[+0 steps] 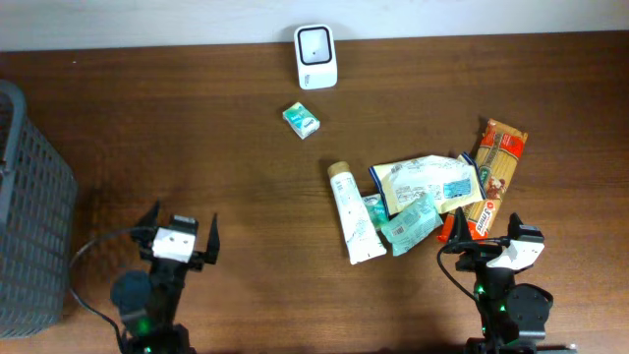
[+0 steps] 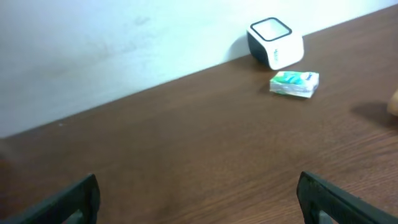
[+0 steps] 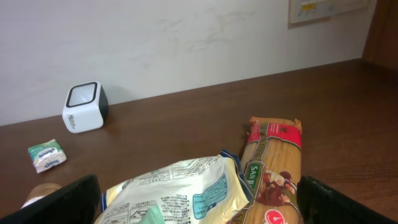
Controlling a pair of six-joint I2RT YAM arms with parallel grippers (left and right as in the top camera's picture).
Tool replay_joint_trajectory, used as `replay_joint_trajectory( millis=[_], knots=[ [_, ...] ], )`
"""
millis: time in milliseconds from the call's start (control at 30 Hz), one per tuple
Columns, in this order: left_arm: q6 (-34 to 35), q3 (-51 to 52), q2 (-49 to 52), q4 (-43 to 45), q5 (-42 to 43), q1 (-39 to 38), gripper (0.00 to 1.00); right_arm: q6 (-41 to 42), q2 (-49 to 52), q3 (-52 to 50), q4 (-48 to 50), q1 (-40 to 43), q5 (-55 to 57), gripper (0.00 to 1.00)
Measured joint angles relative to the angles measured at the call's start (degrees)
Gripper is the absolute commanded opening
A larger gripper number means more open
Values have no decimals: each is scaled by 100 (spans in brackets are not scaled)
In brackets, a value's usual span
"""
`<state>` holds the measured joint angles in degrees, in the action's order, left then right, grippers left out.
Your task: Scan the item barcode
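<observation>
Both pincers gaping and empty at the near edge, goods heaped on the right.

From overhead I see the white scanner [image 1: 315,56] at the far edge of the bench [image 1: 197,128], with a small packet [image 1: 302,120] lying just near of it, apart from the rest. Right of centre a tube [image 1: 354,214], a cream pouch [image 1: 425,183], a teal sachet [image 1: 408,224] and a spaghetti pack [image 1: 491,177] overlap in a heap; the sachet covers part of the pouch and I can make out no barcode. A grey basket [image 1: 29,216] is cut off at the left. My left pincer [image 1: 180,228] hangs over bare wood facing the far wall; my right pincer [image 1: 485,231] sits at the heap's near end, the spaghetti pack well below its fingers, untouched.
</observation>
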<state>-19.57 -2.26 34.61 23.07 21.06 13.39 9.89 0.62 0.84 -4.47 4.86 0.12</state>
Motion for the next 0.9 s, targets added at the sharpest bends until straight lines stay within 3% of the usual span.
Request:
replay_joint_trajectory(
  millis=[300,433,900],
  knots=[
    [-42,164,-2566,-2662,-1344,-1003,99,0,-7,0,2,0,0,99],
    [-44,164,-3377,-2680,-1534,-1008,99,-4,-4,0,2,0,0,98],
    [-42,164,-3377,-2684,-1537,-1008,99,0,-4,0,2,0,0,99]
  ],
)
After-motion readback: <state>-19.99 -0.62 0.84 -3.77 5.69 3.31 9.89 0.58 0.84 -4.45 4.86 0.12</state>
